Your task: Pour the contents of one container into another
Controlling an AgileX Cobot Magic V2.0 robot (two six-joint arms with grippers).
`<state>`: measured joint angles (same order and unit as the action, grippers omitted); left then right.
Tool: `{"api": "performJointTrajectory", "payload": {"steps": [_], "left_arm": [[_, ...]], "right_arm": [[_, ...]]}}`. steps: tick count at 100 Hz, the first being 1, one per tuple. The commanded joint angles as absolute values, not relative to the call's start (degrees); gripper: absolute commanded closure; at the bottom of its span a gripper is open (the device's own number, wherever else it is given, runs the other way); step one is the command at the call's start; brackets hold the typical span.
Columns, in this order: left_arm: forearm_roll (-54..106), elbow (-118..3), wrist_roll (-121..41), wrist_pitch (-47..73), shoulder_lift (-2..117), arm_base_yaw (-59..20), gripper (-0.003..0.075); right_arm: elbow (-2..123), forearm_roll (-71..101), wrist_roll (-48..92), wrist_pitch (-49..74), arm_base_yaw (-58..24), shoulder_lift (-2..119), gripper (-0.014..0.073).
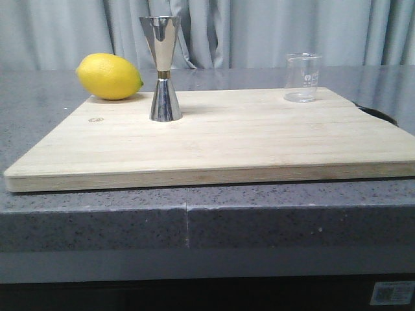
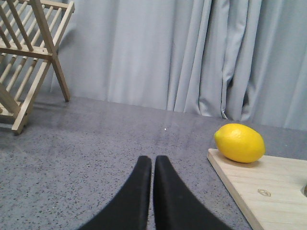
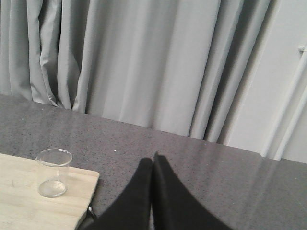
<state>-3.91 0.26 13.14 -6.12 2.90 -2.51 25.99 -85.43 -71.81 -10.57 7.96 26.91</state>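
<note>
Both sets of jaws are clenched on nothing, the left gripper (image 2: 152,165) over bare surface (image 2: 96,158) near the lemon (image 2: 240,143), the right gripper (image 3: 153,165) just off the board's (image 1: 246,139) corner by the beaker (image 3: 53,172). The jigger (image 1: 162,68) stands upright on the back left part of the board, well apart from the beaker, which looks empty; this fits either end of a pour. Any grasp on the jigger should take its narrow waist, and the lemon just beside it crowds a reach from the left.

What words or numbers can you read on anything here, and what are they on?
None of the markings can be read as text.
Small clear glass beaker: pale printed markings on its side, too blurred to read.
Pale wooden cutting board: a small stamped logo near its left corner, too small to read.
White sticker on the dark panel below the grey stone counter: a code-like pattern and tiny print, too small to read.
</note>
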Motion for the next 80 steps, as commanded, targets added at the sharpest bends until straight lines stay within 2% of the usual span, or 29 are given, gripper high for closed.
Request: {"api": "performJointTrajectory", "payload": {"steps": [1, 80], "left_arm": [[-3.4, 1.9, 12.9, -10.3, 3.5, -2.3, 0.0739], [-5.0, 1.9, 12.8, -10.3, 3.5, -2.3, 0.0739]], "right_arm": [[27.5, -85.3, -71.7, -10.7, 7.9, 26.8, 0.0648], [27.5, -85.3, -71.7, -10.7, 7.9, 26.8, 0.0648]]}}
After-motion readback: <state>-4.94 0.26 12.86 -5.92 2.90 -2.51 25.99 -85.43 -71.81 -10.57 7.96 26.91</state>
